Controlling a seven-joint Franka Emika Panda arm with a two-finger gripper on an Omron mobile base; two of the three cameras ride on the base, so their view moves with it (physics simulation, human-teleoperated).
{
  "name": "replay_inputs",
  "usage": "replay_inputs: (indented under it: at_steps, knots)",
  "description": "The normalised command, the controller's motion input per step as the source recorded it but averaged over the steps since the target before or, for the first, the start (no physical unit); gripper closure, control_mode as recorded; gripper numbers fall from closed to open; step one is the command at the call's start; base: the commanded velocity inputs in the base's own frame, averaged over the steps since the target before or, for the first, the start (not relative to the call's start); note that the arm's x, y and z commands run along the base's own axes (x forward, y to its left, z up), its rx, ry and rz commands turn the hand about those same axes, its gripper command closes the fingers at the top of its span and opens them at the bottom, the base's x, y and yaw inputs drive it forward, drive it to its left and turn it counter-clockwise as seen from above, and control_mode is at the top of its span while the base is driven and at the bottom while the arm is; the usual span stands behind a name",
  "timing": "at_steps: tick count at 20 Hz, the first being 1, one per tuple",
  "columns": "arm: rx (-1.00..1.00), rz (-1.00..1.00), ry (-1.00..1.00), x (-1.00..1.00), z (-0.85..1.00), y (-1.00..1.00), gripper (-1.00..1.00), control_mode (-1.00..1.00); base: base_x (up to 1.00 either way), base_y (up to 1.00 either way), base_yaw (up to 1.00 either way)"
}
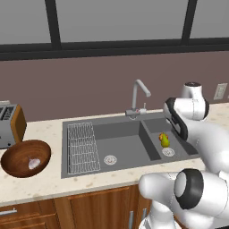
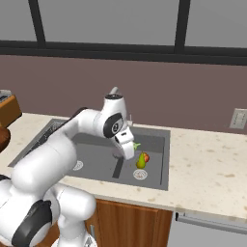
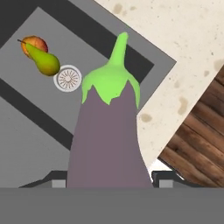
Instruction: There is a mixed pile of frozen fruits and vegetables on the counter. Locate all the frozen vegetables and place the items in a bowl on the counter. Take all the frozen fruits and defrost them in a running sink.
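My gripper [image 3: 109, 180] is shut on the dark purple eggplant [image 3: 108, 131], whose green cap and stem point away from the hand. It hangs over the smaller basin of the dark grey sink [image 1: 129, 136], and from the right base view the gripper [image 2: 129, 149] shows the green stem beside it. On that basin's floor lie the yellow-green pear [image 3: 43, 62] [image 2: 140, 161] and the orange piece [image 3: 36, 43] [image 2: 146, 157], touching, next to the drain. The wooden bowl [image 1: 18, 156] stands on the counter [image 1: 44, 179] left of the sink, with the whitish bulb [image 1: 34, 163] inside.
A wire rack [image 1: 82, 147] lies in the left of the large basin. The curved silver tap [image 1: 139, 95] rises behind the divider. A toaster [image 1: 10, 125] stands behind the bowl. A wall socket [image 2: 237, 118] is at the right. Bare counter [image 2: 207, 159] stretches right of the sink.
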Motion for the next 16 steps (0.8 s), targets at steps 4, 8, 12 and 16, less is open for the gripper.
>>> replay_inputs:
  at_steps: [4, 8, 12, 16]
  knots:
    - [0.00, -0.04, -0.07, -0.13, 0.04, 0.21, 1.00, -1.00, 0.00, 0.00, 0.00]
    - [0.04, -0.02, -0.03, -0.22, 0.17, 0.27, 1.00, -1.00, 0.00, 0.00, 0.00]
    - [0.03, 0.00, -0.01, -0.21, 0.23, 0.34, 1.00, -1.00, 0.00, 0.00, 0.00]
    - [0.00, 0.03, 0.00, -0.12, 0.17, 0.46, 1.00, -1.00, 0.00, 0.00, 0.00]
